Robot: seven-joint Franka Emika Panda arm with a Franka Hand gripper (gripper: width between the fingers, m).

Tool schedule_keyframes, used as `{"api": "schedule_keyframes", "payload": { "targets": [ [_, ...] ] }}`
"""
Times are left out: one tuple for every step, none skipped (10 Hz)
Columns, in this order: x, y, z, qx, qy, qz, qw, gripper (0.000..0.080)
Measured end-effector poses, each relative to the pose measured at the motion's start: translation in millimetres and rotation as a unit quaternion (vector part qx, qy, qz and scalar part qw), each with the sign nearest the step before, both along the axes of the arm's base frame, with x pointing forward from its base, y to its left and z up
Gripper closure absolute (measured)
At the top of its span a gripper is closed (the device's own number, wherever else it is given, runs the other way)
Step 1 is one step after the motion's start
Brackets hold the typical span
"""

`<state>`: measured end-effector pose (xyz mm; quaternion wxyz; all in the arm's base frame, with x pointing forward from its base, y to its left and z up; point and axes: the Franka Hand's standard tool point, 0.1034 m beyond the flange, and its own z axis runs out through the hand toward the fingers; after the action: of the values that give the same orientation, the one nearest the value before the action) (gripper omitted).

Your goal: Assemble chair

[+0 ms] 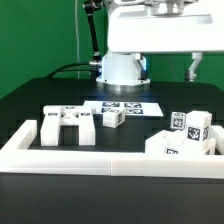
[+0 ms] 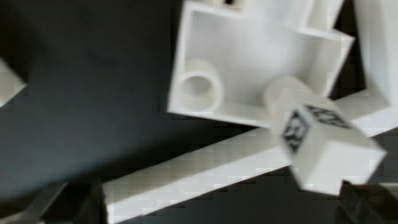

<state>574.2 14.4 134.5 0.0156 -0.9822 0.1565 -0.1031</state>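
Step in hand: judged an early pick-up stage; one tagged post stands fitted in the white slab, the other chair parts lie loose on the black table, none of them held.
Border wall: one long low white untagged wall along the table's near edge.
Marker board: one thin flat white tagged board, mid-table.
Chair parts: about five seen in the exterior view. One matte-white bracket-like piece lies at the exterior view's left, one small tagged cube just beside it, and a cluster of roughly three tagged blocks sits at the exterior view's right.
Gripper: the two-finger gripper hangs high above the cluster; it is open.
Wrist view: a flat white slab with a round hole, a white bar and a tagged post lie below, the post standing in the slab and overlapping both.
Next move: probably travel left, staying high.
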Motion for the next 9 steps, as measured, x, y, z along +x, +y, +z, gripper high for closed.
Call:
{"api": "schedule_keyframes", "payload": {
  "targets": [
    [0.4, -12.3, 1.6, -0.004, -0.001, 0.011, 1.0, 0.015],
    [0.6, -22.0, 3.7, -0.005, -0.003, 0.008, 1.0, 0.015],
    [0.3, -18.2, 2.0, -0.005, -0.001, 0.01, 1.0, 0.015],
    [0.2, -17.1, 1.4, -0.005, -0.001, 0.012, 1.0, 0.015],
    [0.2, -18.8, 1.4, -0.006, -0.001, 0.012, 1.0, 0.015],
    [0.0, -20.9, 1.1, -0.006, 0.0, 0.011, 1.0, 0.015],
    [-1.2, -25.2, -0.2, -0.009, 0.0, 0.019, 1.0, 0.015],
    [-7.8, -45.9, -5.1, -0.013, 0.005, 0.021, 1.0, 0.015],
    [-16.6, -65.7, -10.7, -0.016, 0.009, 0.014, 1.0, 0.015]
  ]
}}
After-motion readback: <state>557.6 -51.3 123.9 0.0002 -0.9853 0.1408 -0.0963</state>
